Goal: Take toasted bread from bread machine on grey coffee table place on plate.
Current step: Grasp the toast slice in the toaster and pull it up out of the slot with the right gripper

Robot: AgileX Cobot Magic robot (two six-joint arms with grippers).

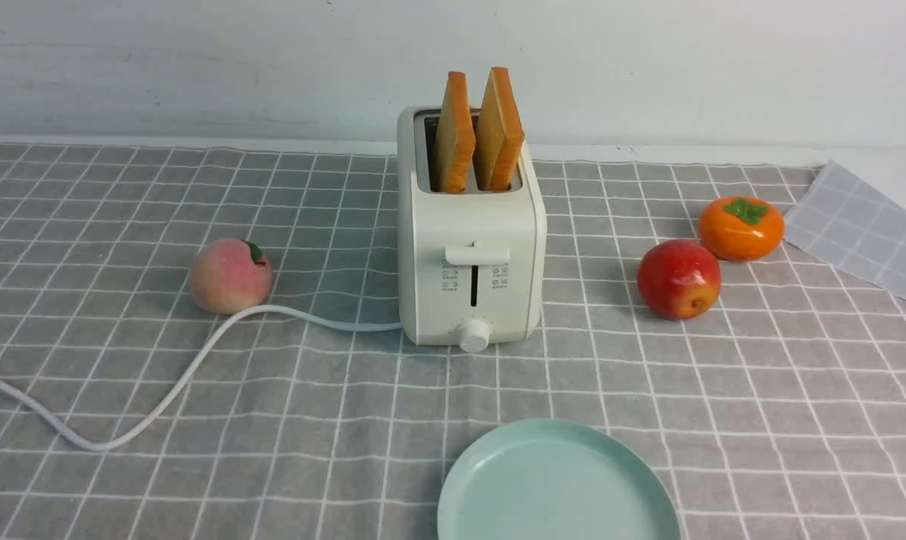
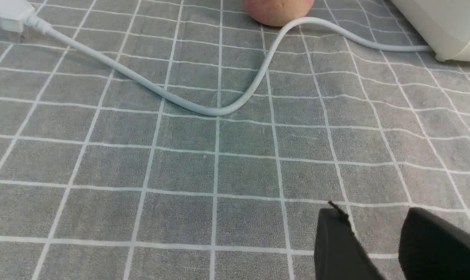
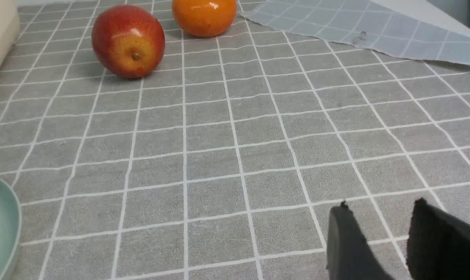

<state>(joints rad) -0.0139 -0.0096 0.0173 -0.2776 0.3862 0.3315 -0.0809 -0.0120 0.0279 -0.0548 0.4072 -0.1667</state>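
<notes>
Bread pokes above the toaster's rim; both pincers, left and right, are spread over open table.

Peach, one, pink and pale, green leaf at its top, sitting on the left. Apple, one, glossy red with yellow patches, resting on the right. Persimmon, one, orange, green-capped, lying just beside the apple, farther back and right.
</notes>
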